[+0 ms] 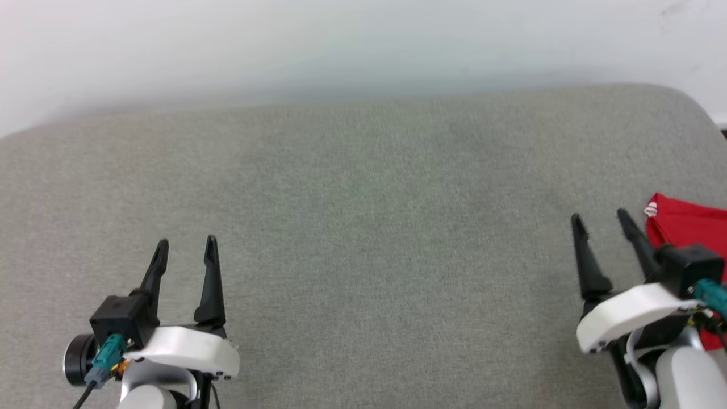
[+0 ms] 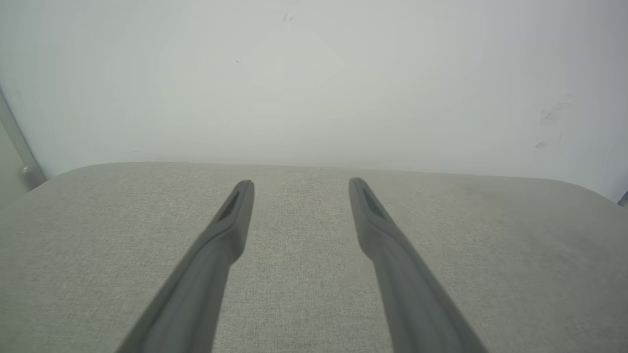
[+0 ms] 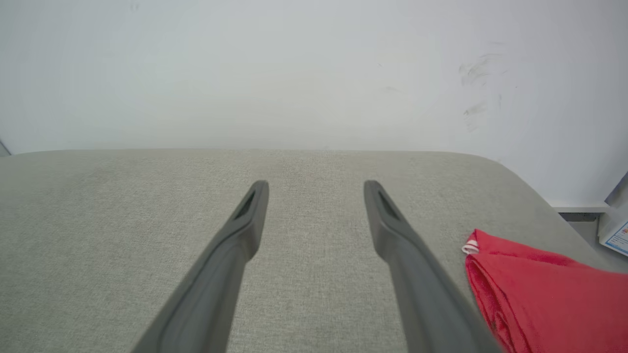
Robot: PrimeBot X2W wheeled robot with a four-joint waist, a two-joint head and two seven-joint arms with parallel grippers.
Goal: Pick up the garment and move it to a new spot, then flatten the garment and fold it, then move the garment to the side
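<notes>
**Figure. Both end effectors over the grey bench, garment at the right edge.**

In the head view you see the bench (image 1: 363,227), covered in grey woven fabric with rounded far corners. It runs from the near edge to a pale wall (image 1: 363,45) on the far side.

Your left end effector (image 1: 187,242) sits at the near left with its two dark fingers spread and pointing toward the wall. It is released, with only bench fabric between the fingers. The left wrist view confirms this: the left end effector (image 2: 300,183) stands wide apart over bare grey cloth.

Your right end effector (image 1: 599,216) sits at the near right, likewise released, with its fingers angled slightly to the left. In the right wrist view the right end effector (image 3: 315,184) also has only grey fabric in its gap.

The garment (image 1: 690,224) lies on the bench at the far right of the scene, just to the right of the right end effector's outer finger. It is partly hidden behind that arm's wrist. In the right wrist view the garment (image 3: 544,289) is a bright red bundle with layered edges along its left side. A small piece of red-and-white trim (image 3: 471,246) shows at its far corner. You can tell from these views that the finger does not touch the cloth.
</notes>
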